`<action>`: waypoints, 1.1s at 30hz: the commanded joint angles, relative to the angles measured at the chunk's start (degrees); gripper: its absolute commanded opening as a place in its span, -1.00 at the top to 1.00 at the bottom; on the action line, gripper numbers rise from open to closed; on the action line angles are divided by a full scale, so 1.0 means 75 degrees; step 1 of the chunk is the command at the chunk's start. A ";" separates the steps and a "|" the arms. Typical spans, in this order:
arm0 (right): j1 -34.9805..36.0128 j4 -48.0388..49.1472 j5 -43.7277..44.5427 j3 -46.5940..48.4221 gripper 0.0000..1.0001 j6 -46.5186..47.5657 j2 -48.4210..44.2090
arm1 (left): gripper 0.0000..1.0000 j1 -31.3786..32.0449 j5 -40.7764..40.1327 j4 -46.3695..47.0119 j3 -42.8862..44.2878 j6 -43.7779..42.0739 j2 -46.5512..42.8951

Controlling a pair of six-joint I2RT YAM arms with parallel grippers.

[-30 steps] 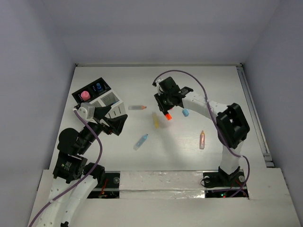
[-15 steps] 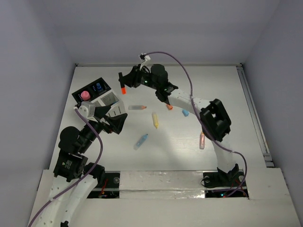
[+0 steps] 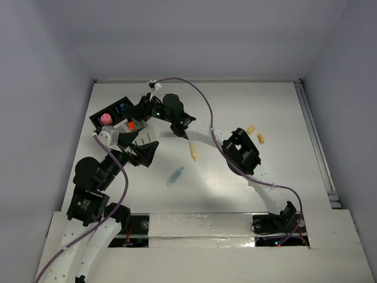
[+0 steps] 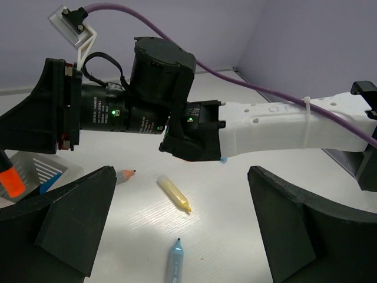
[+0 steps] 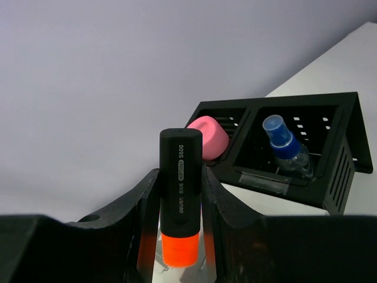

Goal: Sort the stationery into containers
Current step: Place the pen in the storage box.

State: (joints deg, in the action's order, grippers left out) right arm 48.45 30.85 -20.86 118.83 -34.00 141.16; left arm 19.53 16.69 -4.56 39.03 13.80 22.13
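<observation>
1. Two grippers crowd the organizer [image 5: 344, 159]. The left gripper [image 4: 182, 219] sits just beside it with its jaws spread wide, holding nothing.
2. The right gripper [image 3: 136, 119], reaching across the table [image 3: 235, 106], is clamped on an orange highlighter [image 5: 180, 171] by its black barrel. It hangs above what looks like a white compartment.
3. I judge that the drop is the step in hand. I'd centre the highlighter over that cell and sink its lower end below the rim. Only then would I release, keeping clear of the left fingers.
4. The black cells already hold a pink item [image 5: 207, 138] and a blue-capped bottle [image 5: 285, 147].
5. A yellow marker [image 4: 173, 193] and a light blue marker [image 4: 175, 262] lie on the table.
</observation>
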 commanded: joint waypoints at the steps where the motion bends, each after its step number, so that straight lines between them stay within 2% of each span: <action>1: 0.0033 0.0632 0.0297 0.0083 0.57 0.0326 -0.0095 | -0.87 0.0045 0.0060 0.0279 0.0222 -0.0036 0.0073; 5: 0.0033 0.0820 0.0332 -0.0339 0.40 0.0420 -0.0282 | -0.87 0.0045 0.0083 0.0280 0.0222 -0.0036 0.0096; 15: 0.0103 0.0761 0.0649 -0.0644 0.33 0.0713 -0.0411 | -0.87 0.0045 0.0060 0.0303 0.0211 -0.0024 0.0096; 16: 0.0103 0.0785 0.0649 -0.0749 0.27 0.0748 -0.0435 | -0.87 0.0045 0.0060 0.0291 0.0199 -0.0024 0.0108; 17: 0.0103 0.0820 0.0649 -0.0808 0.09 0.0760 -0.0493 | -0.87 0.0045 0.0060 0.0303 0.0199 -0.0024 0.0108; 19: 0.0103 0.0855 0.0626 -0.0890 -0.09 0.0841 -0.0575 | -0.88 0.0045 0.0072 0.0303 0.0199 -0.0024 0.0120; 25: 0.0103 0.0469 0.0474 -0.0644 -0.43 0.1099 -0.0786 | -0.88 0.0045 0.0037 0.0303 0.0199 -0.0012 0.0120; 30: 0.0103 0.0457 0.0473 -0.1182 -0.45 0.1228 -0.1371 | -0.87 0.0045 0.0013 0.0315 0.0187 -0.0012 0.0131; 33: 0.0103 0.0375 0.0695 -0.2106 -0.45 0.1404 -0.2155 | -0.86 0.0045 0.0025 0.0326 0.0175 -0.0001 0.0166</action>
State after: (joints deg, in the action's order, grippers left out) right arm 48.84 31.42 -16.80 106.50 -25.85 133.03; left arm 19.53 16.67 -4.56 39.03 13.80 22.50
